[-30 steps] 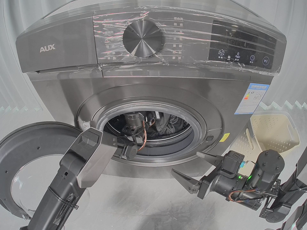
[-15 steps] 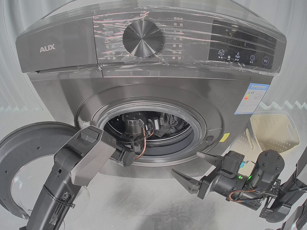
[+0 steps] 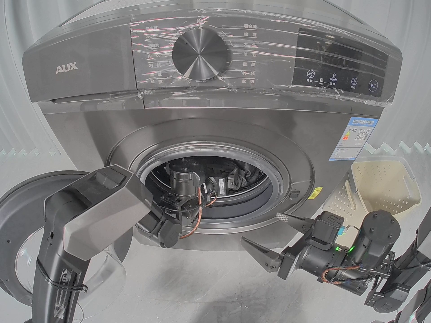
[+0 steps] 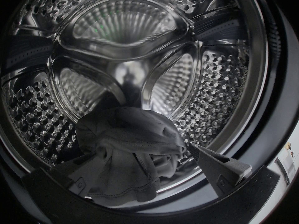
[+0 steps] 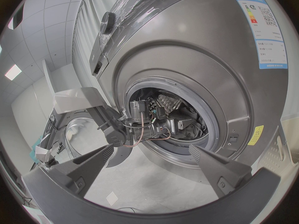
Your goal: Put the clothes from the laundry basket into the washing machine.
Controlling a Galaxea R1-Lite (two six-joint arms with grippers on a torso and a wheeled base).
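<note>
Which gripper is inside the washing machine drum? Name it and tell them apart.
The left gripper: it is inside the drum, close to a grey garment. The right gripper hangs outside, in front of the washing machine.

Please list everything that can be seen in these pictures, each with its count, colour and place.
washing machine: 1, grey, facing the robot
door: 1, dark grey with glass, swung open on the robot's left
drum: 1, shiny steel, behind the round opening
garment: at least 1, grey, crumpled at the drum's bottom
laundry basket: 1, cream, right of the machine
dial: 1, silver, middle of the control panel
label: 1, blue and white, front panel, right side
left gripper: 1, black, open, inside the drum at the garment
right gripper: 1, black, open, before the machine, below the opening
</note>
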